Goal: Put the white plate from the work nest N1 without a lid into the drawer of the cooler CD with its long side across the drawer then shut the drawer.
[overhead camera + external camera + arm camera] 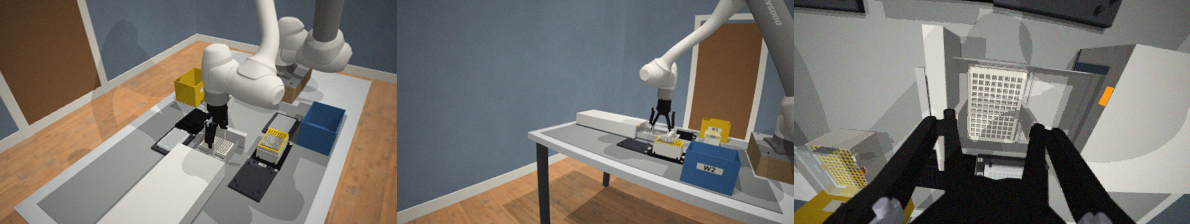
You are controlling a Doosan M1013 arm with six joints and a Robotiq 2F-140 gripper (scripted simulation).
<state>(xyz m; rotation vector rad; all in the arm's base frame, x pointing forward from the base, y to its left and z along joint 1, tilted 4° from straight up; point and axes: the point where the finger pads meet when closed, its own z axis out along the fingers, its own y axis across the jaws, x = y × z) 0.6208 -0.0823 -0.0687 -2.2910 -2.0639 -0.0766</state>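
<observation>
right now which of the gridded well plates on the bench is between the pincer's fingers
The white gridded plate in the open cooler drawer, not clamped by the pincer. The other white plate and the black one sit beside it in nests, untouched.

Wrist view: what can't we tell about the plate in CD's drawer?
- Seating: whether the white plate rests on the drawer floor; wrist view looks straight down, the drawer wall hides it in the exterior view.
- Ribs: under the plate; too small from top.
</observation>
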